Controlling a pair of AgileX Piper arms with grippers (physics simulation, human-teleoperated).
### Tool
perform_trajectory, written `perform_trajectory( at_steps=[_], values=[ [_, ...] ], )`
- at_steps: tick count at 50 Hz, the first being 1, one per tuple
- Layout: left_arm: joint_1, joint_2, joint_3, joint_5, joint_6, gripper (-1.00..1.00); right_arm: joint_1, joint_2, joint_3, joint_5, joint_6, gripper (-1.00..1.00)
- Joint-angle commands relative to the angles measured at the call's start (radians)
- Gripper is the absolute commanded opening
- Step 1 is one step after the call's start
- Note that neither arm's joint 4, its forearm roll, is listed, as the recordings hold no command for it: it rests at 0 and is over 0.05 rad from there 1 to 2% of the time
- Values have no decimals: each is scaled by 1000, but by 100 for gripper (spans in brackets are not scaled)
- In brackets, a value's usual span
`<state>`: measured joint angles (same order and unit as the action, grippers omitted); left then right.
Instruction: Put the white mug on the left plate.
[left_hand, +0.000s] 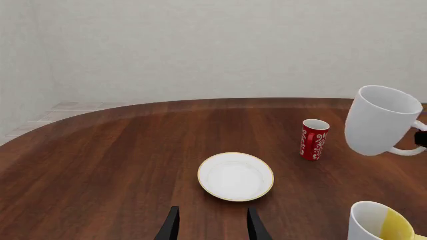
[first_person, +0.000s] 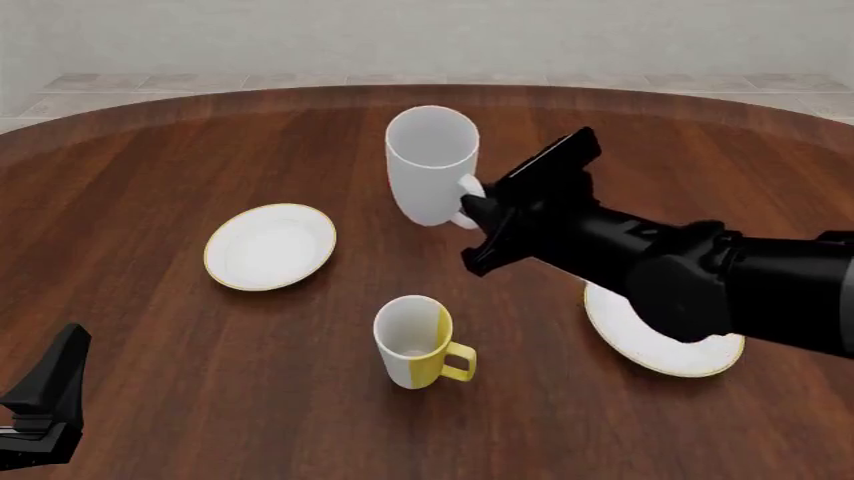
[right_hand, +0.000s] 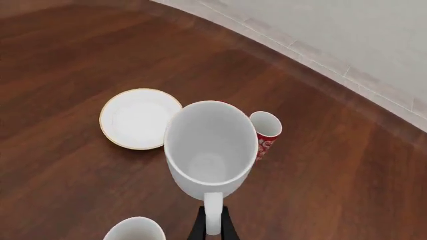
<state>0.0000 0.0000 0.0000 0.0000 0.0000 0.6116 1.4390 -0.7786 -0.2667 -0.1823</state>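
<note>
The white mug (first_person: 430, 165) is tall, plain and glossy. It hangs in the air, slightly tilted, above the table's middle. My right gripper (first_person: 477, 212) is shut on its loop handle (right_hand: 213, 212). The mug also shows in the left wrist view (left_hand: 380, 120) and in the right wrist view (right_hand: 210, 150), open end up. The left plate (first_person: 270, 246), white with a gold rim, lies empty to the mug's left; it shows in the left wrist view (left_hand: 235, 176) and the right wrist view (right_hand: 138, 119). My left gripper (left_hand: 212, 229) is open and empty, low at the near left.
A white-and-yellow mug (first_person: 418, 342) stands near the front middle. A small red patterned mug (left_hand: 314, 139) stands behind the lifted mug, hidden in the front view. The second plate (first_person: 663, 335) lies at the right, partly under my right arm.
</note>
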Motion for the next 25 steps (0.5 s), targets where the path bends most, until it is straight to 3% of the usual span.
perform_trajectory(
  at_steps=[1, 25],
  values=[
    [0, 0, 0, 0, 0, 100, 17, 55, -64, 4, 10, -100],
    [0, 0, 0, 0, 0, 100, 45, 185, -237, 43, 11, -100]
  ],
)
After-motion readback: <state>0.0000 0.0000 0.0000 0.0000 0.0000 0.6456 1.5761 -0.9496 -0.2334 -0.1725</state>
